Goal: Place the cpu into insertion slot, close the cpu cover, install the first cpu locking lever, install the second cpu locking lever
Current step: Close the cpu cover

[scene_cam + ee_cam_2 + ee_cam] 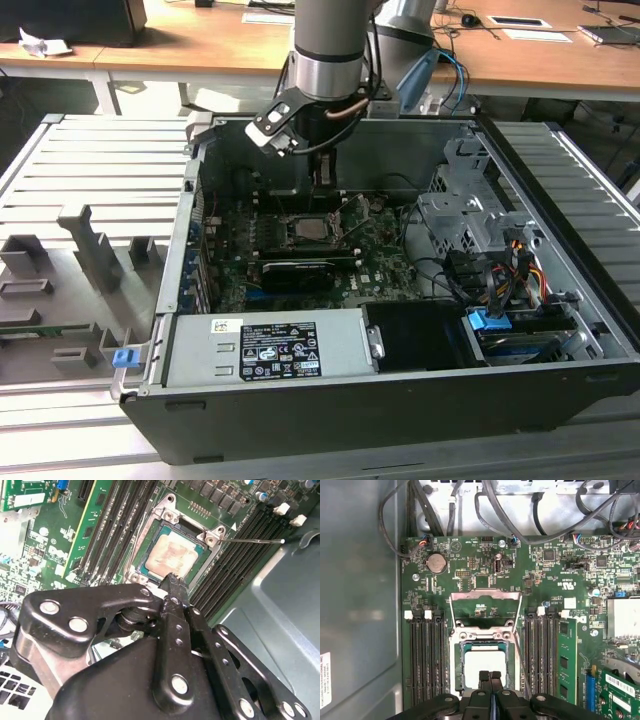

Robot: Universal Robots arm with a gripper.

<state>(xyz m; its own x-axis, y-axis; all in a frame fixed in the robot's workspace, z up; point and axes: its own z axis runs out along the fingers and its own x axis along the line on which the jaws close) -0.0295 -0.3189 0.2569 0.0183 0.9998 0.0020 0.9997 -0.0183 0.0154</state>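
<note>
Silver-grey metal is capping the cpu [485, 665], which is sitting in the insertion slot [455, 655] beneath my closed, empty claw [489, 674], and I'm judging it light, stiff, fragile underneath, best gripped by opposite edges, the cpu cover [485, 594] lying open.

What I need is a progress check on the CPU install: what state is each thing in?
cpu: seated in the insertion slot, metal top up.
insertion slot: filled by the cpu.
cpu cover: open, raised off the slot.
locking lever: unlatched, standing clear of the socket.
gripper: shut, empty, tips over the cpu's edge.
computer case: side panel off.
</note>
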